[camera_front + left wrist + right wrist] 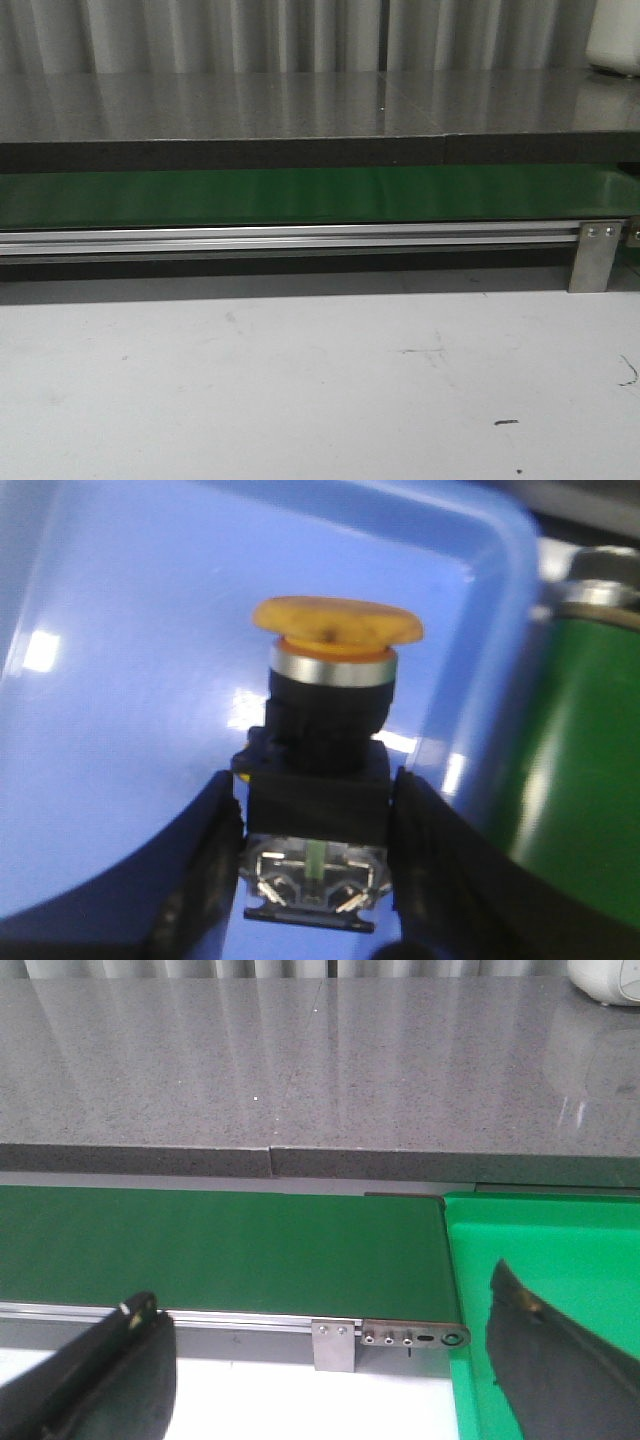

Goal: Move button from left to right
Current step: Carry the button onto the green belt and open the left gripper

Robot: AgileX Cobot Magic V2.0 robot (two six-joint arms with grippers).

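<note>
In the left wrist view the button (325, 715), orange-yellow mushroom head on a black blocky body, sits between my left gripper's black fingers (215, 850). My left gripper (316, 825) is shut on the button's body and holds it over a blue bin (120, 680). In the right wrist view my right gripper (325, 1345) is open and empty, above the white table's edge by the green conveyor belt (220, 1250). Neither gripper nor the button shows in the front view.
A green bin (560, 1250) lies at the belt's right end under my right finger. The belt (300, 195) runs across the front view with an aluminium rail (290, 238) and a bracket (597, 255). Behind it is a grey stone counter (300, 105). The belt's roller end (580, 740) is beside the blue bin.
</note>
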